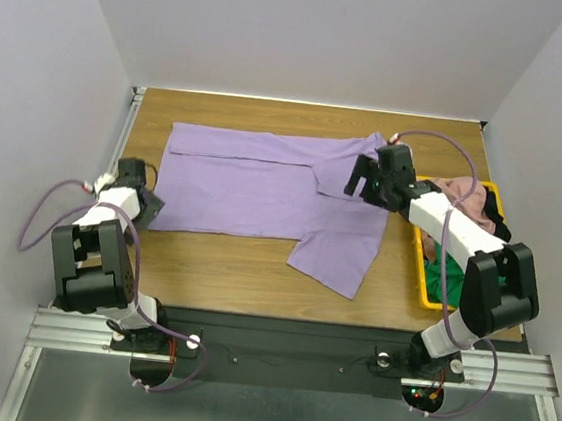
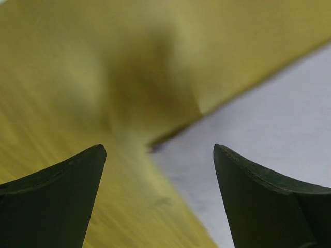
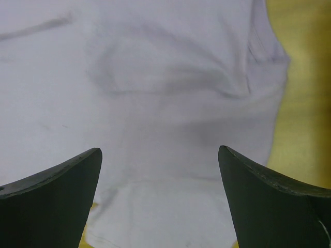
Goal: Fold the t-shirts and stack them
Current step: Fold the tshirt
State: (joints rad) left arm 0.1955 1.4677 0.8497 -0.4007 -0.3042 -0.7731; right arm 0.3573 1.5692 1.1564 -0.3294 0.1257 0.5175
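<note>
Barely begun: purple shirt [image 1: 244,182] spread on the bench [image 1: 225,265], its far side folded over
Right pincer [image 1: 362,182] over its right end, left pincer [image 1: 144,199] at its left edge, both agape and empty; other shirts [image 1: 445,278] wait in the tray [image 1: 421,281]

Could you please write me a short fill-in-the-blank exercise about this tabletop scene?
1. The soft short-sleeved cloth t-shirt spread on the brown wooden table is light ____.
2. More crumpled shirts sit in a ____ rectangular plastic tray on the table's right side.
3. The right gripper is above the spread t-shirt with its jaws ____.

Missing words: purple; yellow; open.
</note>
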